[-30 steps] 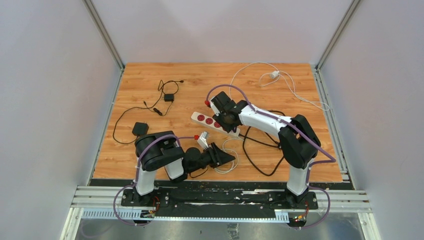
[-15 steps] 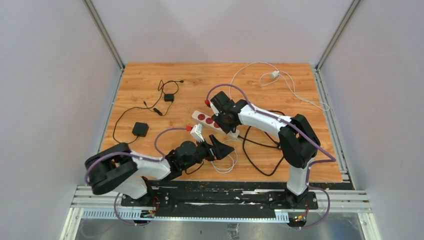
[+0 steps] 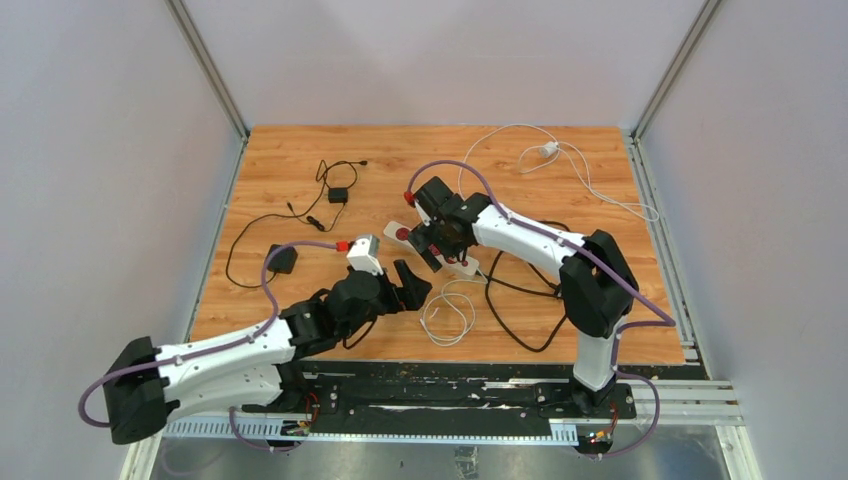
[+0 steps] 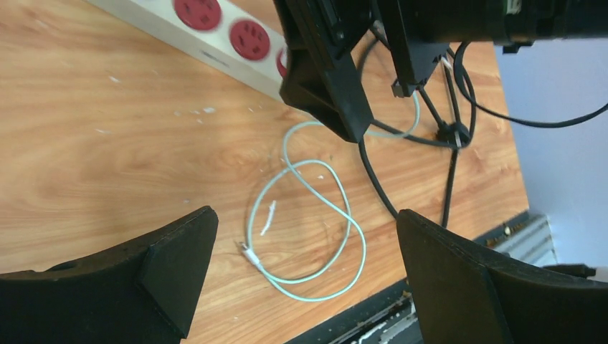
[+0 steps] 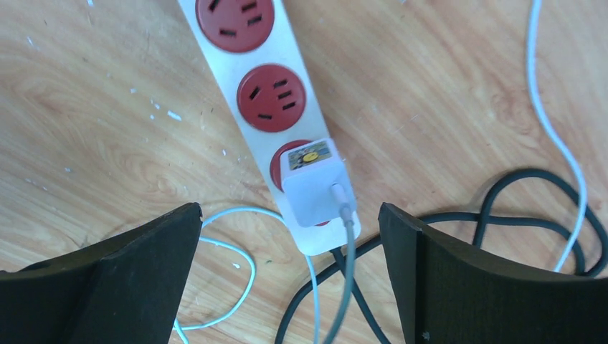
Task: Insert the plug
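Tabletop is bearing the strip, plug seemingly seated; left end effector and right end effector are gaping, likely retreating next.

Bright, even, diffuse light, faint shadows. Top view sharp; wrist views crisp on table, near fingers slightly soft.

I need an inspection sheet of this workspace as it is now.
Surface: wooden tabletop, small white specks.
Job's things: white cube charger plug sits in end socket of white power strip with red sockets.
Clutter: black square adapter, small black adapter, far white charger.
Grippers: left gripper and right gripper open, holding nothing.
Cables: thin pale green cable coiled; thick black cord looped.
Surroundings: pale walls, metal frame posts.
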`<control>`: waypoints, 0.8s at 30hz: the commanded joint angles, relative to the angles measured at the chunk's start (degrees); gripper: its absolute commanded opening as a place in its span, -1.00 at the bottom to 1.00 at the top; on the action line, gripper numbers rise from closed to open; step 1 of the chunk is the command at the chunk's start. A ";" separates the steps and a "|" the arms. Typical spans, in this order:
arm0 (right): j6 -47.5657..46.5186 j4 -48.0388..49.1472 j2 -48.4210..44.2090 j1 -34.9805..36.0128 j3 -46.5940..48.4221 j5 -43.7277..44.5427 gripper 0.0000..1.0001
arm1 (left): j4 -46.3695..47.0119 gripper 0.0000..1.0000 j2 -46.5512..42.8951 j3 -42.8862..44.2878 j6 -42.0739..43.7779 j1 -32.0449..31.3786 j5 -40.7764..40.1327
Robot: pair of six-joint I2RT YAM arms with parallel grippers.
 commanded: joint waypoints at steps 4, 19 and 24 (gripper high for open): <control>-0.75 -1.67 -4.55 -0.29 6.28 5.30 1.00 | -34.00 0.99 -11.76 11.59 2.33 -0.29 -19.84; 4.33 8.83 -37.79 -7.71 -13.19 11.26 1.00 | -46.16 0.99 -8.27 25.00 13.28 17.55 -15.97; 8.23 10.37 -44.46 -23.24 -19.71 2.29 1.00 | -41.98 0.99 -3.45 24.30 15.11 26.07 -10.60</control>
